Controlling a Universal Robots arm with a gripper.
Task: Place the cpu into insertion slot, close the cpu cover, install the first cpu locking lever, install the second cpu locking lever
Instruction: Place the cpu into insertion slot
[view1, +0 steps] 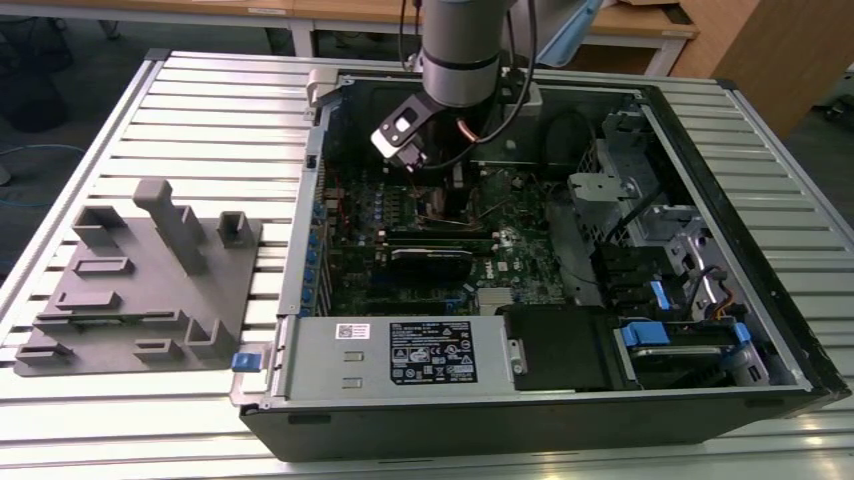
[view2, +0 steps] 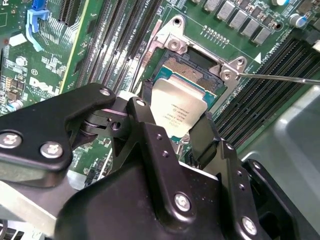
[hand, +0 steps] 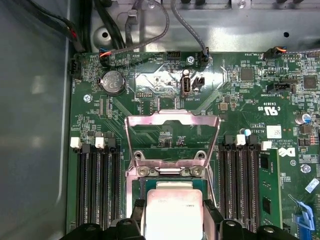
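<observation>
The exterior view shows an open computer case lying on its side on a slatted metal counter. A grey fixture rests on the slats at the case's nine o'clock, toward the exterior view's left. The power supply fills the case's six o'clock edge. The arm comes down at about twelve o'clock, with its wrist low over the green motherboard.

In the second wrist view the end effector is clenched on the cpu. Its black fingers press against two opposite edges of the chip. The cpu hangs tilted over the insertion slot, covering the part nearest the fingers, while the far part of the contact field lies bare. I cannot tell whether the chip touches the slot. A thin locking lever runs out from a corner of the slot, across the memory slots.

In the first wrist view the cpu cover is swung open. Its window frames bare board, and its hinge is at the slot's far edge. The cpu sits just on the near side of that hinge, between the fingers. Memory slots flank the slot on both sides, and one memory module is seated in the outer row. A coin cell sits beyond the cover.
</observation>
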